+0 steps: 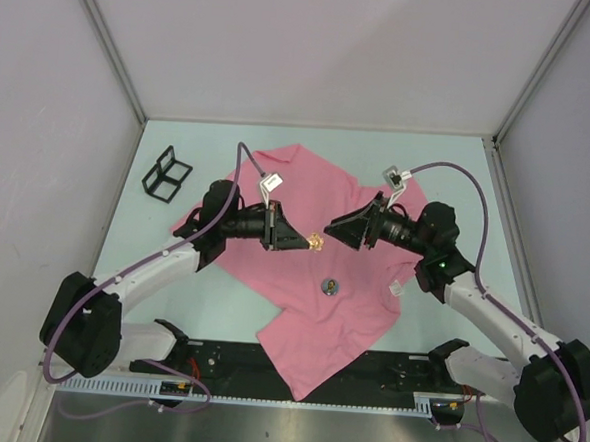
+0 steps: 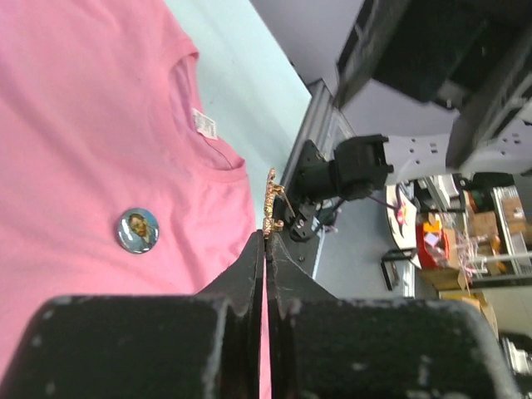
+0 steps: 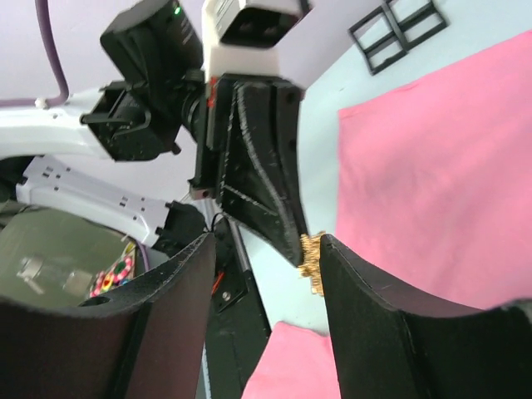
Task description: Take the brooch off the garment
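**Gold brooch pinched in the left claw above the pink shirt**

The left claw [image 2: 264,249] is pressed together on the gold brooch [image 2: 270,204], gripping its lower end so that most of the ornament stands out beyond the fingertips. In the top view the brooch sits close to the middle of the counter [image 1: 447,190], raised over the garment [image 1: 299,321], which lies spread flat and skewed, its hem toward 10 o'clock and one sleeve toward 6 o'clock.

The right claw [image 1: 336,231] comes in from 3 o'clock, facing the left one tip to tip. Its jaws are spread and hold nothing. In its own wrist view the two dark fingers [image 3: 366,307] flank the left claw's tip, and the brooch lies just beside the finger on the right of that view; whether they touch cannot be told.

A round badge [image 2: 137,230] with a portrait on blue is on the shirt's chest, at 6 o'clock from the brooch and apart from both claws. The white label [image 2: 204,123] shows inside the collar. A black wire frame [image 1: 168,173] stands on the counter at 10 o'clock, off the cloth.
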Available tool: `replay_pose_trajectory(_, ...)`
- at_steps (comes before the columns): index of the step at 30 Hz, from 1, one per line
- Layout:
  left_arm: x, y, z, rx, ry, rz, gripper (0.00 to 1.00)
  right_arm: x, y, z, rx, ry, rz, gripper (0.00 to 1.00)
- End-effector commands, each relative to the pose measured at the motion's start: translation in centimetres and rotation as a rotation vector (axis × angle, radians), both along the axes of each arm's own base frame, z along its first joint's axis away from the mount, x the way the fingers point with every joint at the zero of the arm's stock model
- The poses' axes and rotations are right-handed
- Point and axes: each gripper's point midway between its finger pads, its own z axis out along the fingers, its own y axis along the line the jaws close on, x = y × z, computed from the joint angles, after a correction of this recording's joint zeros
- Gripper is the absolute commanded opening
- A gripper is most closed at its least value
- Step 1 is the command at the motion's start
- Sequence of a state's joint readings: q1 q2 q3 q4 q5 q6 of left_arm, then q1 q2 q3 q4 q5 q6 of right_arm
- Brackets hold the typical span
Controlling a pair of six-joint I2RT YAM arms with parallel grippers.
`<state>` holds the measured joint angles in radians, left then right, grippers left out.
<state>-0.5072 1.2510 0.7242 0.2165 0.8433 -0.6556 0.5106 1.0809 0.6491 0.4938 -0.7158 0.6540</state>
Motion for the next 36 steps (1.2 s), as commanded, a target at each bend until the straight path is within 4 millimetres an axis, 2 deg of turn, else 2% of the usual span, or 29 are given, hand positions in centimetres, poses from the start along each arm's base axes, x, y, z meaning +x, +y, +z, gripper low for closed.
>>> replay_pose_trajectory(1, -1.5, -0.2, 1.9, -0.061, -0.087, -0.128, 0.00, 0.5, -1.5, 1.8, -0.019, 0.001, -0.028, 0.59)
replay_pose_trajectory(5, -2.2, -0.1, 2.7, -0.074, -0.115, -0.174, 0.00, -0.4, -1.8, 0.3, -0.059, 0.031, 0.078, 0.62)
replay_pose_trajectory(8, -2.4, -0.1, 2.8, -0.075, -0.119, -0.185, 0.00, -1.4, -1.6, 0.1, -0.063, 0.014, 0.148, 0.64)
replay_pose_trajectory(12, -2.9, -0.2, 3.0, -0.102, -0.108, -0.212, 0.00, -1.7, -1.2, -0.4, -0.067, 0.002, 0.196, 0.63)
replay_pose_trajectory(22, -3.4, -0.2, 3.3, -0.120, -0.103, -0.237, 0.00, -3.5, 1.4, -0.5, -0.043, -0.027, 0.319, 0.57)
replay_pose_trajectory(36, -4.2, -0.2, 3.7, -0.134, -0.118, -0.266, 0.00, -3.1, 2.1, -1.1, -0.039, -0.017, 0.321, 0.42)
